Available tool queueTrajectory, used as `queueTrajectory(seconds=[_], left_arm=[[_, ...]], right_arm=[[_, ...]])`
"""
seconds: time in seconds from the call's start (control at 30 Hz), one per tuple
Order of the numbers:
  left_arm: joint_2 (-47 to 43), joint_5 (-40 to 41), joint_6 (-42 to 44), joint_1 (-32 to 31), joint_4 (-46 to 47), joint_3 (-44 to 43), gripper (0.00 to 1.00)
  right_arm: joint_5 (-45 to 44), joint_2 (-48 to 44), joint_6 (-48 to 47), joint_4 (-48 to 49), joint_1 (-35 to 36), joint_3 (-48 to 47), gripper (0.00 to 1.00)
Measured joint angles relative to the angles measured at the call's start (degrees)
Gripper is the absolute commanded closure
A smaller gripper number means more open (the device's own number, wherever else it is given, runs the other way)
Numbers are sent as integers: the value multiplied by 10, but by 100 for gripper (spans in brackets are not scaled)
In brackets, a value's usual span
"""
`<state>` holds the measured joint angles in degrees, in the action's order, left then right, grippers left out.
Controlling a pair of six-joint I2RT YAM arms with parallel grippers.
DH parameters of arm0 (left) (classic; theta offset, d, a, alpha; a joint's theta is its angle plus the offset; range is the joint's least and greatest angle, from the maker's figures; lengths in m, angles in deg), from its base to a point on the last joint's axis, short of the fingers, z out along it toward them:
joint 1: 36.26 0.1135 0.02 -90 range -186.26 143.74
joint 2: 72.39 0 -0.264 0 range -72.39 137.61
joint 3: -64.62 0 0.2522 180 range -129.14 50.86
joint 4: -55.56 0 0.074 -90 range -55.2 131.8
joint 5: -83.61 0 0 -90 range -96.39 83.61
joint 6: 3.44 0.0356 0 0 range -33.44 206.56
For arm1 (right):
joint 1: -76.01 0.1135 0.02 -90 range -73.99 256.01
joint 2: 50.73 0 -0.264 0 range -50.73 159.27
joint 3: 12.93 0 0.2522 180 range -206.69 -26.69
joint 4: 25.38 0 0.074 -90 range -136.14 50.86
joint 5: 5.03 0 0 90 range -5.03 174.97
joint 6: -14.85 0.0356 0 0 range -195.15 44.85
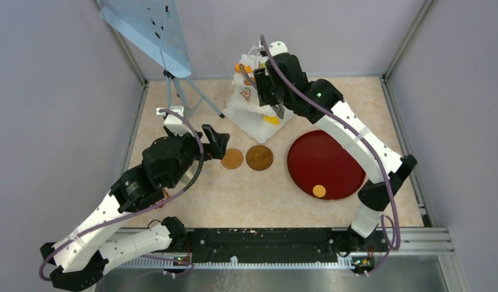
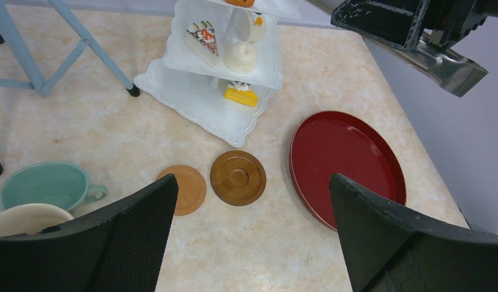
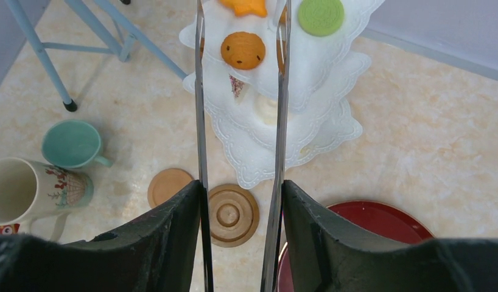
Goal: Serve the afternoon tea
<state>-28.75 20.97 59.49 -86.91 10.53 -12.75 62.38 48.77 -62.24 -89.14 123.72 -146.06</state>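
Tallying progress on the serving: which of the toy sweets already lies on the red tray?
The small orange disc, alone by the near rim of the red tray. The rest, like the yellow wedge, sit on the white tiered stand.

A robot test cell in a lab: plain grey panels (image 1: 45, 91) in metal framing wall in a marble-patterned worktop (image 1: 246, 194). A black mounting rail (image 1: 259, 243) spans its near edge, and a blue tripod stand (image 1: 150, 33) occupies its far left corner.
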Motion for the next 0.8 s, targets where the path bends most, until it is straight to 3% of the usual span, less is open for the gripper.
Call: queueTrajectory(seconds=[0.2, 0.4, 0.6, 0.8], left_arm=[[0, -5, 0, 0, 1, 0, 1], [0, -12, 0, 0, 11, 0, 1], [4, -30, 0, 0, 23, 5, 1], [33, -44, 1, 0, 28, 4, 1]], right_arm=[[1, -28, -1, -10, 0, 6, 51], [-3, -176, 25, -47, 0, 139, 52], [-14, -358, 110, -140, 0, 289, 52], [3, -429, 214, -255, 0, 402, 53]])
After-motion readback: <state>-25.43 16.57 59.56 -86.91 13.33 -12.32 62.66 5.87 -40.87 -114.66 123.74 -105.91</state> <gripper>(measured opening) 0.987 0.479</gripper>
